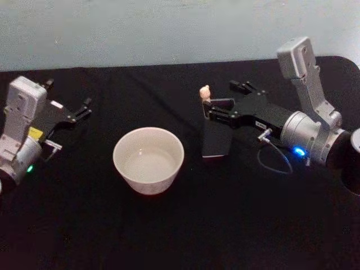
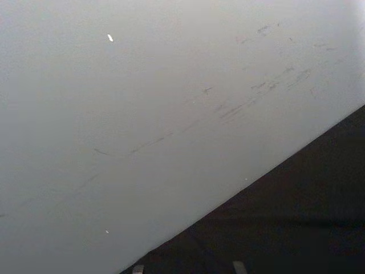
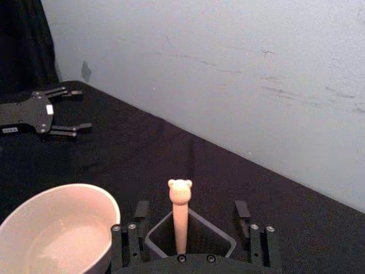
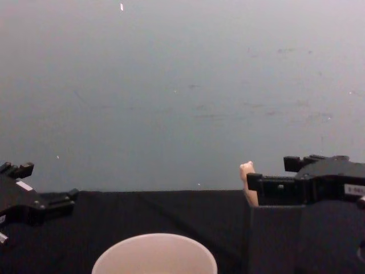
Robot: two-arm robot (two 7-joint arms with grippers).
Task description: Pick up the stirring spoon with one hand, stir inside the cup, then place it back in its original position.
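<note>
Head view, far left of the frame: the left gripper sits parked above the black table, its fingers spread with nothing between them. Below centre stands the cup — wide, off-white, upright, with nothing in it. Just right of centre, touching nothing of the cup, stands the dark grey holder, and the stirring spoon is upright inside it, its pale eared knob poking above the rim. From the right edge the right gripper reaches in level with that knob; the right wrist view shows its fingers spread on either side of the holder's mouth, with the spoon's handle between them — not touched.
</note>
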